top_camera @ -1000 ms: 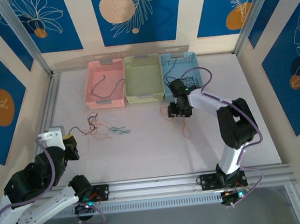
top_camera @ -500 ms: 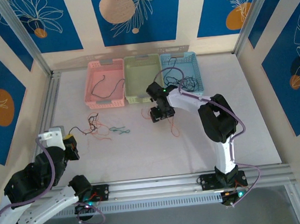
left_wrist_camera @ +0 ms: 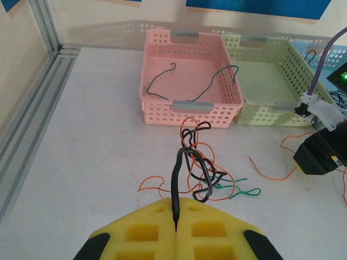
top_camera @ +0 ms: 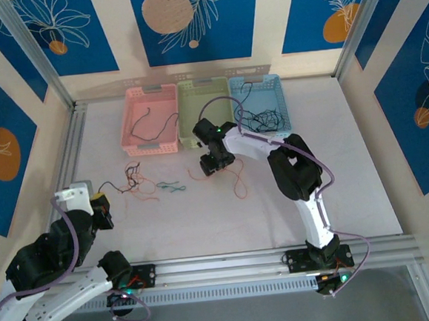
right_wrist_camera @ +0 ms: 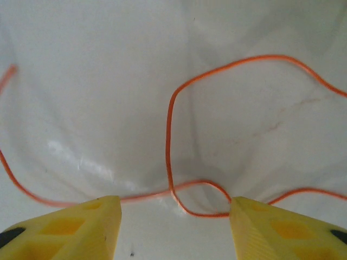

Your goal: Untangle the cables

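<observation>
A tangle of black, orange and brown cables [left_wrist_camera: 198, 157] lies on the white table in front of the pink basket [left_wrist_camera: 187, 105], with a teal cable [left_wrist_camera: 244, 190] at its right edge. My left gripper [left_wrist_camera: 176, 214] is shut on the end of a black cable [left_wrist_camera: 174, 184] that arches up out of that tangle. In the top view the left gripper [top_camera: 99, 208] sits left of the tangle [top_camera: 134, 178]. My right gripper [top_camera: 213, 164] hangs open just above the table, and a loose orange cable [right_wrist_camera: 169, 135] loops between its yellow fingers [right_wrist_camera: 92, 227].
Three baskets stand in a row at the back: pink [top_camera: 154, 147] with one dark cable inside, green [top_camera: 187, 142], and blue [top_camera: 256, 80] holding a heap of black cables. The orange cable [top_camera: 239, 184] trails right of the right gripper. An aluminium rail [top_camera: 72, 149] runs along the left.
The right gripper has swept left from in front of the blue basket to in front of the green one, the orange cable shifting left with it. The left arm has not moved.
</observation>
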`<state>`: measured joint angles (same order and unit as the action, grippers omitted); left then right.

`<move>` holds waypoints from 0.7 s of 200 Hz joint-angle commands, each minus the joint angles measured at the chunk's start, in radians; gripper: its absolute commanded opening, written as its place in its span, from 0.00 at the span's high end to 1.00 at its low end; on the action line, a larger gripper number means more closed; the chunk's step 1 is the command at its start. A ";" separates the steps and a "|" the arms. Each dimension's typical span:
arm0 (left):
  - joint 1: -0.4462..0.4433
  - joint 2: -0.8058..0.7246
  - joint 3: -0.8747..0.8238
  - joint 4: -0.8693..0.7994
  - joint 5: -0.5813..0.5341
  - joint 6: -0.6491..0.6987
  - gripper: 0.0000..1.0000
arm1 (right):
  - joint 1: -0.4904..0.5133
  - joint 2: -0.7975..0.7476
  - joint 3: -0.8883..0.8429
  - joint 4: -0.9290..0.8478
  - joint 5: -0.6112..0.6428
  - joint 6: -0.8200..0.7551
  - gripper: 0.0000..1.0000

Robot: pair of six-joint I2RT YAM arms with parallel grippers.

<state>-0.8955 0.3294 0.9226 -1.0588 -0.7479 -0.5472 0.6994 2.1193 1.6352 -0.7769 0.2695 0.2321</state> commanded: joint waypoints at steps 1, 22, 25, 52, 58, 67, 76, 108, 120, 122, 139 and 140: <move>-0.011 0.006 -0.004 0.013 -0.002 0.013 1.00 | -0.006 0.045 0.060 -0.040 -0.028 -0.037 0.47; -0.011 0.004 -0.005 0.011 -0.004 0.013 1.00 | -0.006 0.082 0.101 -0.064 -0.045 -0.045 0.53; -0.011 0.004 -0.005 0.011 -0.004 0.013 1.00 | -0.006 0.087 0.106 -0.068 -0.048 -0.045 0.55; -0.011 0.004 -0.005 0.011 -0.004 0.013 1.00 | -0.004 0.101 0.115 -0.082 -0.054 -0.047 0.66; -0.012 0.005 -0.005 0.011 -0.004 0.013 1.00 | -0.003 0.097 0.113 -0.081 -0.061 -0.047 0.70; -0.011 0.005 -0.005 0.012 -0.004 0.012 1.00 | -0.003 0.088 0.102 -0.074 -0.066 -0.047 0.75; -0.011 0.005 -0.005 0.013 -0.004 0.013 1.00 | -0.003 0.077 0.091 -0.064 -0.070 -0.045 0.79; -0.011 0.006 -0.005 0.013 -0.004 0.013 1.00 | -0.003 0.041 0.054 -0.044 -0.086 -0.036 0.98; -0.011 0.006 -0.005 0.013 -0.004 0.013 1.00 | -0.001 0.016 0.030 -0.030 -0.096 -0.026 1.00; -0.012 0.004 -0.005 0.013 -0.004 0.013 1.00 | 0.001 0.011 0.024 -0.029 -0.096 -0.024 1.00; -0.011 0.005 -0.005 0.013 -0.004 0.013 1.00 | 0.012 -0.060 -0.026 -0.006 -0.104 -0.014 1.00; -0.012 0.006 -0.005 0.013 -0.004 0.013 1.00 | 0.013 -0.065 -0.029 -0.005 -0.105 -0.012 1.00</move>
<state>-0.8982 0.3294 0.9226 -1.0588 -0.7479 -0.5472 0.6949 2.1746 1.6588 -0.7898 0.2058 0.1982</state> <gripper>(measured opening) 0.065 0.052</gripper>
